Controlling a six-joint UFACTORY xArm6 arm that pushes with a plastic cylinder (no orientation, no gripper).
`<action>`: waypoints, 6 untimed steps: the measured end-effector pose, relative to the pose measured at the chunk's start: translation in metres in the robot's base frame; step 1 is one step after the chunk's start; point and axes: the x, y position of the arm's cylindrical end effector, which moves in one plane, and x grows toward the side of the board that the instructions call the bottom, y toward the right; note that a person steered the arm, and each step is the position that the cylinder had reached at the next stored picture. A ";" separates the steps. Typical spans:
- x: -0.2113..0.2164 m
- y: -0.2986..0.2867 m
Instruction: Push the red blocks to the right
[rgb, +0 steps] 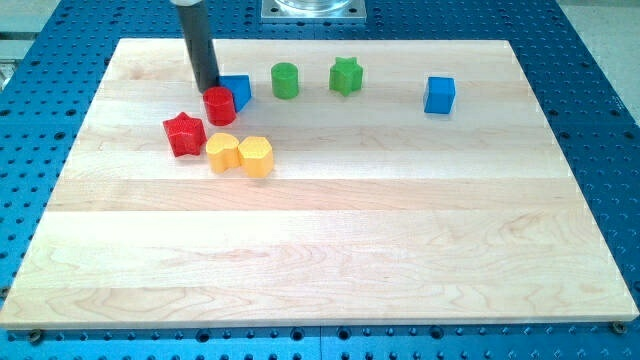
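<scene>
A red cylinder (220, 105) stands at the upper left of the wooden board (320, 250), touching a blue block (238, 91) on its right. A red star-shaped block (184, 133) lies just below and to the left of the cylinder. My tip (206, 88) is the lower end of a dark rod coming down from the view's top. It sits right at the cylinder's upper left edge, touching or nearly touching it, and above the red star.
Two yellow blocks, a heart shape (222, 153) and a hexagon (256, 156), lie side by side right of the red star. A green cylinder (285, 80) and a green star (346, 76) stand along the top. A blue cube (439, 95) is at the upper right.
</scene>
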 end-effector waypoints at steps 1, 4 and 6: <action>0.001 0.016; 0.062 -0.075; 0.104 -0.065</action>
